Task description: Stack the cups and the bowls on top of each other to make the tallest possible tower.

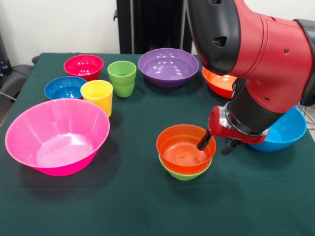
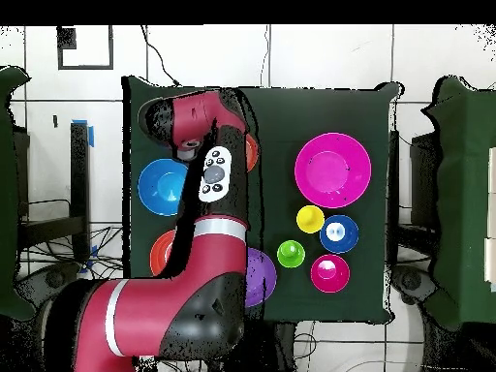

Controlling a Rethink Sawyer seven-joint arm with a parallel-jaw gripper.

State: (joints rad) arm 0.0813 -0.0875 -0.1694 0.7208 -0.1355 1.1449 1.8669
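Two small bowls sit nested near the worktop's (image 1: 123, 206) front edge: the orange-red bowl (image 1: 184, 147) inside the light green bowl (image 1: 184, 173). The jaws (image 1: 216, 142) stand open, one finger (image 1: 204, 140) inside the orange-red bowl's rim, the other outside, gripping nothing. Bare cloth lies between this pair and the large pink bowl (image 1: 56, 135). The light blue bowl (image 1: 283, 130) sits just behind the arm (image 1: 261, 49). Overhead, the arm partly hides the nested pair, while the purple bowl (image 2: 260, 276) peeks out beside it.
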